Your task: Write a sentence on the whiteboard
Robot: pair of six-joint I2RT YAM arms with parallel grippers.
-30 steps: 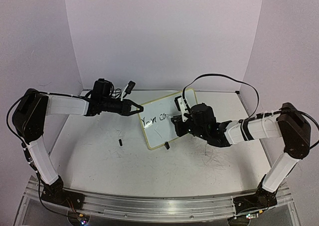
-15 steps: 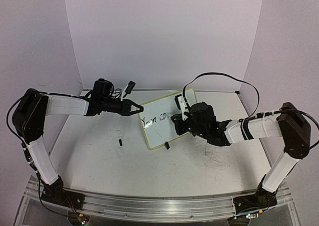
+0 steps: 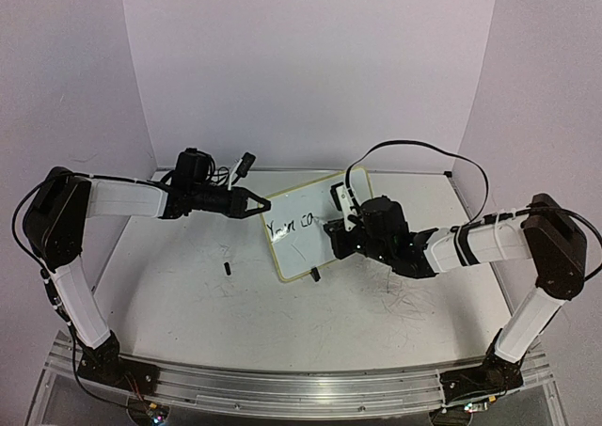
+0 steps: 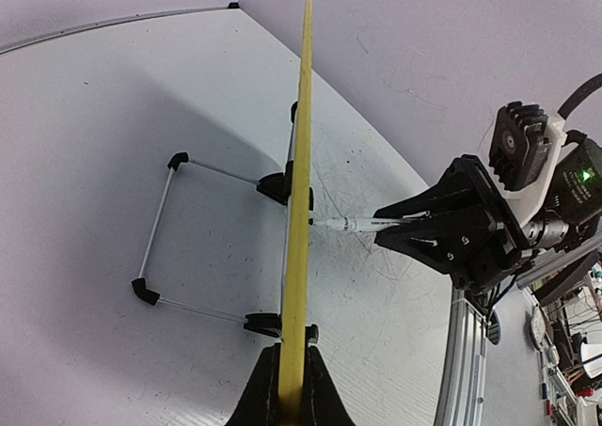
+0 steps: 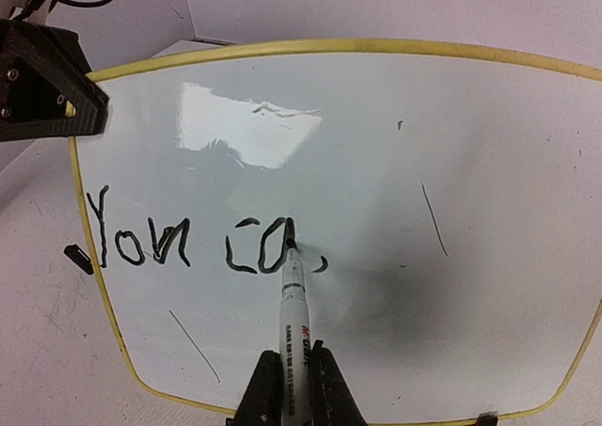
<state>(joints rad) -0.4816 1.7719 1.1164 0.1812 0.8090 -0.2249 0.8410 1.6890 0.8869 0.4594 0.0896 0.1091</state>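
The whiteboard (image 3: 301,224), white with a pale yellow rim, stands tilted on the table; in the right wrist view (image 5: 376,163) it fills the frame. My left gripper (image 3: 260,203) is shut on its left edge, seen edge-on as a yellow strip (image 4: 299,210) between the jaws. My right gripper (image 5: 293,388) is shut on a white marker (image 5: 294,304) whose black tip touches the board. The sentence (image 5: 188,243) reads "You ca" in black, with the tip at the "a". The marker also shows in the left wrist view (image 4: 348,225).
A small black cap-like piece (image 3: 228,268) lies on the table left of the board. The board's wire stand with black feet (image 4: 160,228) rests behind it. Faint grey scribbles mark the table (image 3: 404,299). Walls close in on three sides.
My right gripper has shifted slightly along the board with the marker, adding strokes to the second word. The left arm has not moved.
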